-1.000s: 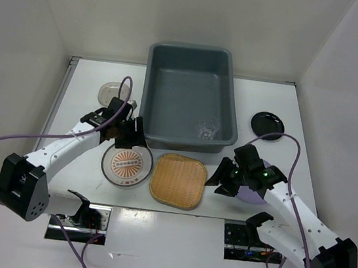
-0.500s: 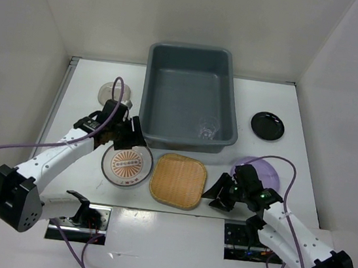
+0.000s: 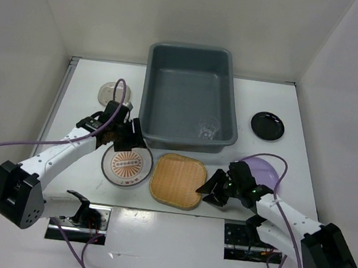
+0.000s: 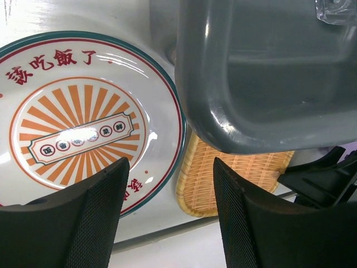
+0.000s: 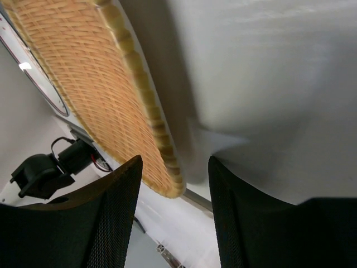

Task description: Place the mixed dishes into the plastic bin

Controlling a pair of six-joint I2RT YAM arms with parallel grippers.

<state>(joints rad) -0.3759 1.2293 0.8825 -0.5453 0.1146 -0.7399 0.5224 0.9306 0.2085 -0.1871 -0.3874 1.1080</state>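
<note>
L gripper [image 3: 129, 141] boxed in: near-left corner of plastic bin [image 3: 148, 103] just to its right, sunburst plate [image 3: 127, 165] directly under, beige dish [image 3: 111, 90] behind-left. L wrist view: bin wall fills upper right, overhangs plate rim. R gripper [image 3: 209, 187] low at right edge of bamboo tray [image 3: 178, 180]; lilac plate [image 3: 266, 166] just behind its arm. Bare table strip btw bin & black dish [image 3: 267, 125] = open lane. Bin open from above, only glass cup [image 3: 207, 128] in near-right corner.

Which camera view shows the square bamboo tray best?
The top external view: the whole bamboo tray lies in plain sight. The left wrist view shows only a corner past the bin; the right wrist view shows one edge close up.
</note>
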